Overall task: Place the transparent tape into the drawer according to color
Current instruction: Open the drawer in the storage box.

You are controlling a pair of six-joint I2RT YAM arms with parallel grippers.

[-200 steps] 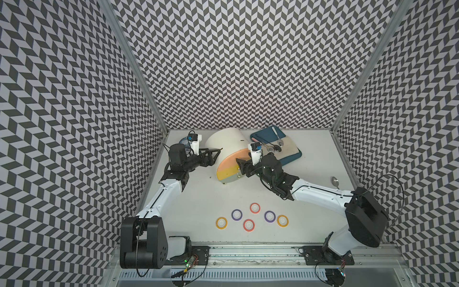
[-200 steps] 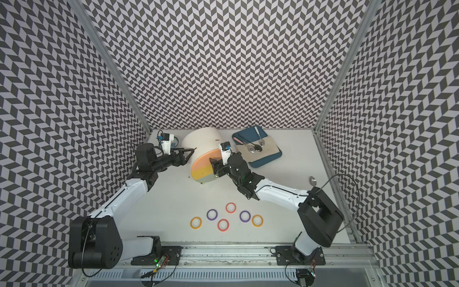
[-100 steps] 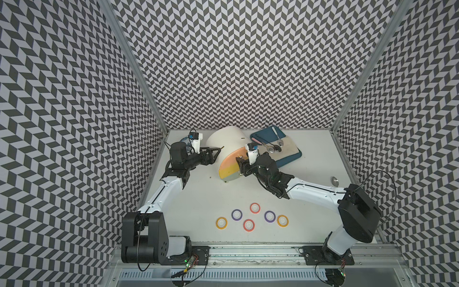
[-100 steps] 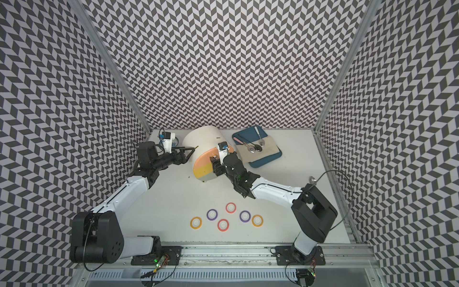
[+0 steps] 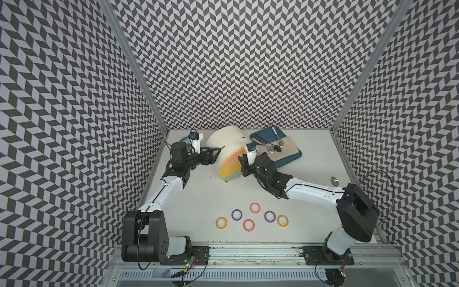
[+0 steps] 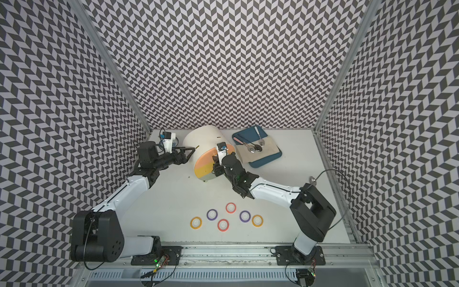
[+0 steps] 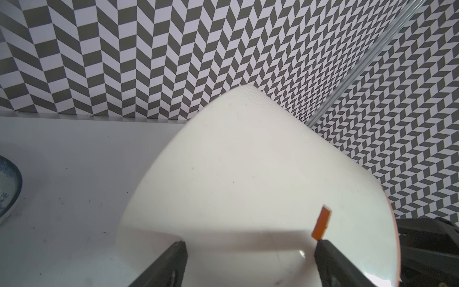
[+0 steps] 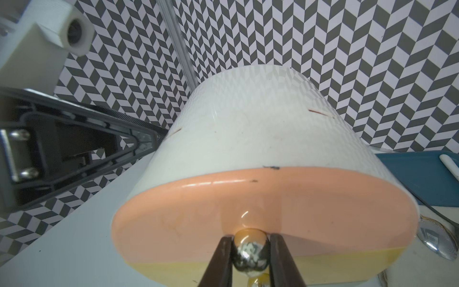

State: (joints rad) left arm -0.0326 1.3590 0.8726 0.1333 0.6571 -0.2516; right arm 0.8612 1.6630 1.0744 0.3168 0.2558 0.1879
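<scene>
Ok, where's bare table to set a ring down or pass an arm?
Bare: the wide strip of white table between the six coloured tape rings and the white half-round drawer cabinet; also the back right corner beside the blue plastic tray. Crowded: the back middle, cabinet next to tray.

Bowl (image 7: pixel 8 188) cut off by left wrist view's edge; 2nd drawer knob (image 8: pixel 258 280) mostly cropped in right wrist view.

The left arm (image 5: pixel 164 193) and right arm (image 5: pixel 310 192) share one build: white link shells between black joint housings. Thin black cables (image 5: pixel 377 170) loop near the bases. Each wrist carries a white camera block (image 5: pixel 195 140). The left end effector (image 5: pixel 218 149) has black open-frame triangular fingers with silver screws (image 8: pixel 21 134); the right end effector (image 8: pixel 250 239) has slim dark fingers.
</scene>
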